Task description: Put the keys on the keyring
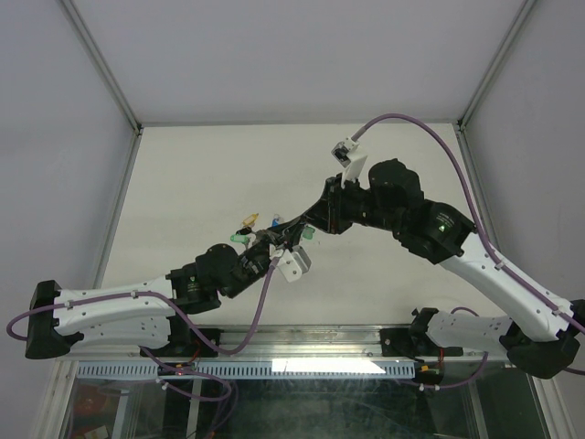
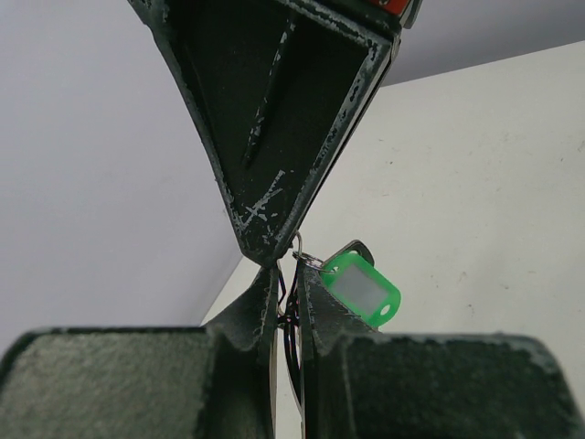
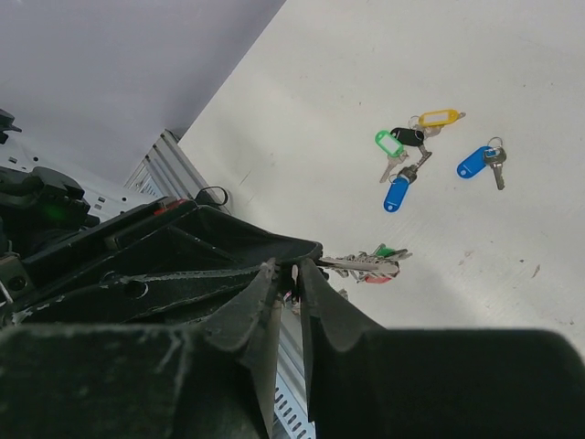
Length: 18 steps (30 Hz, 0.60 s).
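My two grippers meet above the table's middle. My left gripper (image 1: 272, 245) (image 2: 288, 283) is shut on the thin silver keyring (image 2: 298, 242). A bunch of keys (image 3: 367, 265) with red and green caps hangs from it, and a green tag (image 2: 363, 288) shows beside my left fingers. My right gripper (image 1: 304, 216) (image 3: 285, 272) is pinched on a sliver of the same wire, tip to tip with the left one. Loose keys lie on the table: yellow (image 3: 439, 117), green (image 3: 388, 142), black (image 3: 408, 136) and two blue (image 3: 396, 194) (image 3: 473, 162).
The loose keys also show in the top view, left of the grippers, around a yellow cap (image 1: 247, 220). White walls close in the table on the left, back and right. A metal rail (image 1: 302, 366) runs along the near edge.
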Available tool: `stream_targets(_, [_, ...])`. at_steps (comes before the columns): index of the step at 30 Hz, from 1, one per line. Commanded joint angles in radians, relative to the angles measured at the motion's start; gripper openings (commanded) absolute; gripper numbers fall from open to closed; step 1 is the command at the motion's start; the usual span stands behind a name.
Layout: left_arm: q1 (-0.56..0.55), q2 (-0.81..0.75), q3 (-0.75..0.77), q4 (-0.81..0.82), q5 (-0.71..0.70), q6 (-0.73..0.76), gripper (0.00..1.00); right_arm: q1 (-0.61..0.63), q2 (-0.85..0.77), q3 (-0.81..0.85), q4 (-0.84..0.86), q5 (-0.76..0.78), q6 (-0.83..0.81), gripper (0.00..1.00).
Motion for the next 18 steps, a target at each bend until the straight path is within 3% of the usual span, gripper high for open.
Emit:
stream_targets(1, [0.011, -0.027, 0.049, 0.064, -0.006, -0.019, 0.00, -0.002, -0.004, 0.039, 0.036, -0.030, -0.001, 0.15])
stream_targets(4, [0.013, -0.026, 0.051, 0.066, -0.011, -0.019, 0.00, -0.002, -0.004, 0.041, 0.036, -0.033, -0.001, 0.00])
stream_targets(9, [0.015, -0.029, 0.052, 0.066, -0.006, -0.025, 0.01, -0.001, -0.012, 0.061, 0.031, 0.009, 0.002, 0.00])
stream_targets(15, [0.015, -0.037, 0.049, 0.064, 0.008, -0.033, 0.26, -0.001, -0.041, 0.086, 0.020, 0.113, 0.011, 0.00])
stream_targets(18, [0.016, -0.035, 0.050, 0.064, 0.005, -0.036, 0.32, -0.001, -0.044, 0.104, 0.014, 0.157, 0.012, 0.00])
